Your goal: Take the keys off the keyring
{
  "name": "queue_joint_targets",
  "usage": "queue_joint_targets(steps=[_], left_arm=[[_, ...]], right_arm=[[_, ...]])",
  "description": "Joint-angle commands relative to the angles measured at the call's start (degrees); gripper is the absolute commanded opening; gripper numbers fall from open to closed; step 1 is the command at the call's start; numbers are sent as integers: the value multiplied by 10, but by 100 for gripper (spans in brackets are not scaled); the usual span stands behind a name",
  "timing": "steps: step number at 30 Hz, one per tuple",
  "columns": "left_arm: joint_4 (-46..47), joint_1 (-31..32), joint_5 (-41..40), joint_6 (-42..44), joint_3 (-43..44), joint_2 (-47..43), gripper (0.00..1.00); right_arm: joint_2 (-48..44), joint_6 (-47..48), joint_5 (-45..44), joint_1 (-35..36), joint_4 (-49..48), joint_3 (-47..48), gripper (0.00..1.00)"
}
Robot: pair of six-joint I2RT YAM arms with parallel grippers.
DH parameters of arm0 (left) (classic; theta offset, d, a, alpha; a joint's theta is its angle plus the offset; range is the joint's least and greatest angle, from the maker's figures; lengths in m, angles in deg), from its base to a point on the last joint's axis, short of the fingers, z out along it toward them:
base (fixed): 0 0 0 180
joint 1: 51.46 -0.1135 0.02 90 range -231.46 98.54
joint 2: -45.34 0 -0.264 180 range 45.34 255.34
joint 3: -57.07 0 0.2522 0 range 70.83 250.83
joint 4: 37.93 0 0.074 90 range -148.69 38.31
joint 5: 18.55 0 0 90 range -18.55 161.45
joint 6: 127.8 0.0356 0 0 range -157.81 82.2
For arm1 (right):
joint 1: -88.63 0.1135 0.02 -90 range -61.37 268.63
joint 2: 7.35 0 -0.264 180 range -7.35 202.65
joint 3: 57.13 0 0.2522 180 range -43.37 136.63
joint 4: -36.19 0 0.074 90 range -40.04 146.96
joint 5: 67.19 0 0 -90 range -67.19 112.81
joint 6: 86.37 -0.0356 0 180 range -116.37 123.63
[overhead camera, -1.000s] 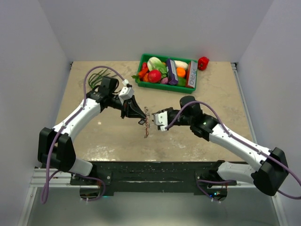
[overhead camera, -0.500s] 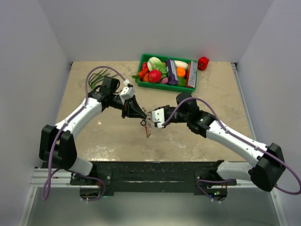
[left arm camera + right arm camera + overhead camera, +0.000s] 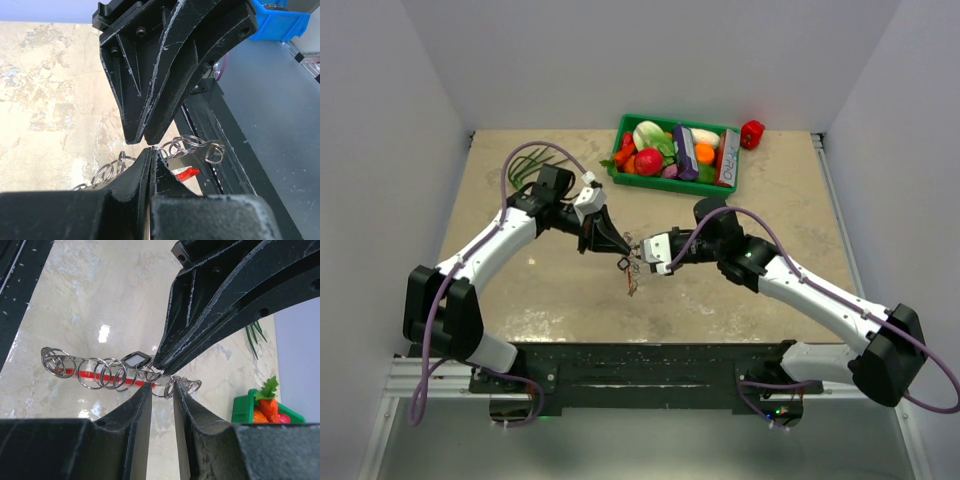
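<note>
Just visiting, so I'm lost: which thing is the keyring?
Look at the middle of the beige table, where the two arms' tips nearly meet. The keyring hangs there from the left tool: a chain of shiny wire rings with a red strip, unlike the colourful food in the green bin.

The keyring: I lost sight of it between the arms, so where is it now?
Top view, mid-table: the keyring dangles from the shut left hand's tips, with the right hand close on its right.
</note>
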Motion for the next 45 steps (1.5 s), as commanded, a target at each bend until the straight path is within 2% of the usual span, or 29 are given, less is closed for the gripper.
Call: queue_joint_targets(steps=[1,19,26,31,34,37,39,45], left_arm=[[-11,1,144,28,20,-22,0],[-34,0,144,47,29,-22,0],[-36,1,144,49,29,-21,0],[-36,1,144,48,31,-20,0],[-35,1,143,47,30,-19,0],[-35,1,144,47,31,-19,0],[-36,1,144,46,32,-21,0],[-38,1,144,50,33,-25,0]], right_arm=[[1,1,22,4,4,19,27],[17,-12,17,12,-23,4,34],[15,-18,30,12,-24,4,23],[19,-9,36,13,-13,6,22],[18,-7,37,14,-13,4,17],[18,-4,33,15,-14,2,5],[17,0,29,14,-17,-2,1],[13,3,16,14,-32,-17,0]])
